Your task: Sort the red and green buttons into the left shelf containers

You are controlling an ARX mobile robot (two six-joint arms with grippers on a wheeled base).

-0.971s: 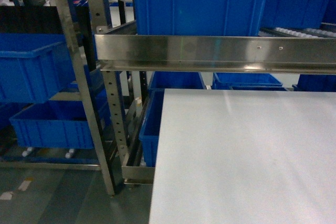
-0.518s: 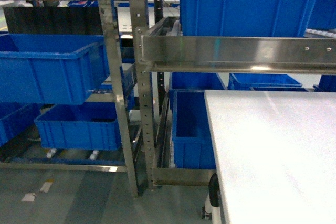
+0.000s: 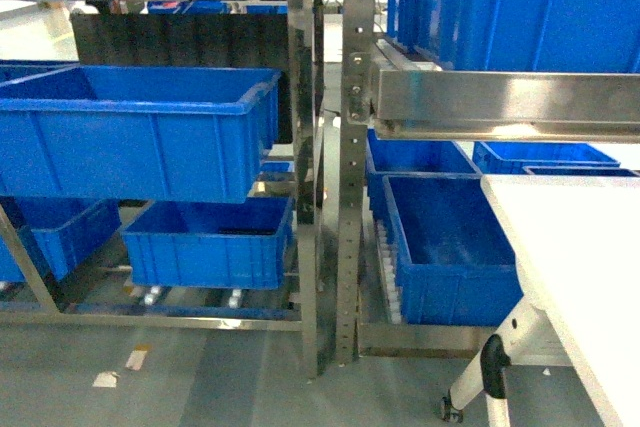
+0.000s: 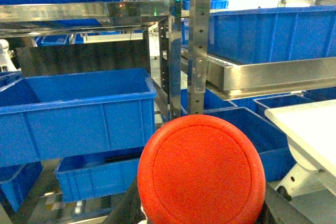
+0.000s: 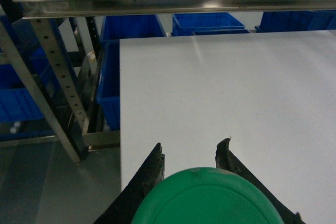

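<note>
A red button (image 4: 202,174) fills the bottom of the left wrist view, its round cap facing the camera, and my left gripper (image 4: 202,205) is shut on it; only the dark fingers (image 4: 131,208) show at its sides. Ahead of it stand the left shelf containers: a large blue bin (image 4: 79,114) and a lower one (image 4: 97,179). In the right wrist view my right gripper (image 5: 191,153) is shut on a green button (image 5: 207,200), held over the white table (image 5: 236,87). The head view shows the bins (image 3: 140,132) (image 3: 205,242) but neither gripper.
Perforated steel uprights (image 3: 350,167) divide the left shelf from the right rack, which has a steel rail (image 3: 510,102) and more blue bins (image 3: 450,247). The white table (image 3: 585,267) stands at the right on a castor leg (image 3: 485,377). Grey floor lies below.
The head view has swung left: the shelf uprights and the table have slid rightward in the frame, and the left shelf bins have come into fuller view.
</note>
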